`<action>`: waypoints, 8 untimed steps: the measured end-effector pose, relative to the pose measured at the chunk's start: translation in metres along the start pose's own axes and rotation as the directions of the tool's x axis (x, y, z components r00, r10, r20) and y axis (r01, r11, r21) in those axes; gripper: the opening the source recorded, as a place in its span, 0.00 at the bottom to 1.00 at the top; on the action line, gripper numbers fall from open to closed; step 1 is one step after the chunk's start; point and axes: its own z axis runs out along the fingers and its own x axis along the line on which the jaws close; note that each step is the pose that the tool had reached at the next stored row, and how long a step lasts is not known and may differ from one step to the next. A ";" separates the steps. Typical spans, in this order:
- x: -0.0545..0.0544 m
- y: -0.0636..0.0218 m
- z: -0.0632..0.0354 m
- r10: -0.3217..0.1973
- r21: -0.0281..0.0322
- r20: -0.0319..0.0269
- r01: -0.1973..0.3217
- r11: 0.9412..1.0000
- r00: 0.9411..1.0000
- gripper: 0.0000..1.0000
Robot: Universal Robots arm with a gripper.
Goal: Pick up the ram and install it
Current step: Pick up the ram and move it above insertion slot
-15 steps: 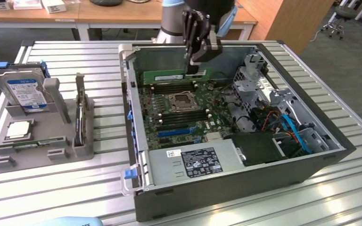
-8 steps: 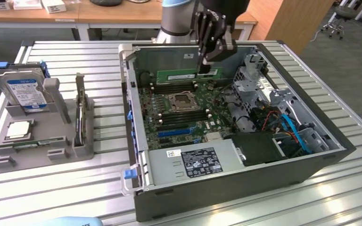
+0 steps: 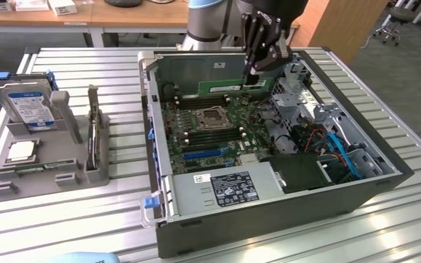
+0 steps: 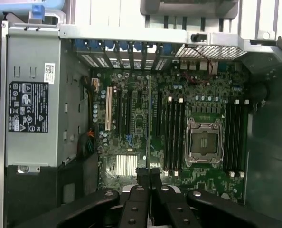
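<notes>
The ram (image 3: 229, 86) is a long green stick hanging level above the motherboard (image 3: 195, 143), close to the open computer case's far wall. My gripper (image 3: 253, 75) is shut on it near the end toward the exterior view's right. In the wrist view the ram (image 4: 149, 123) shows edge-on as a thin line running out from between my fingertips (image 4: 149, 176). It hangs over the board beside the black memory slots (image 4: 174, 135). More slots (image 4: 236, 137) lie on the other side of the CPU socket (image 4: 203, 142).
The case (image 3: 269, 224) lies on its side on a slatted metal table, with a power supply (image 3: 225, 189) at the near end and blue cables (image 3: 342, 153) at the exterior view's right. A grey holder (image 3: 86, 170) at the left carries a hard drive (image 3: 29, 107) and a CPU chip (image 3: 22, 150).
</notes>
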 end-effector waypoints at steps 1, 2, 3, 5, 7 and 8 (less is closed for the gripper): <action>0.000 -0.0022 0.0000 0.000 0.000 0.000 0.000 1.000 1.000 0.12; 0.000 -0.0037 -0.0001 -0.001 0.000 0.000 0.001 1.000 1.000 0.12; 0.000 -0.0042 -0.0001 -0.001 0.000 0.000 0.001 1.000 1.000 0.12; 0.000 -0.0042 -0.0001 -0.001 0.000 0.000 0.001 1.000 1.000 0.12; 0.000 -0.0042 -0.0001 -0.001 0.000 0.000 0.001 1.000 1.000 0.12; 0.000 -0.0042 -0.0001 -0.001 0.000 0.000 0.001 1.000 1.000 0.12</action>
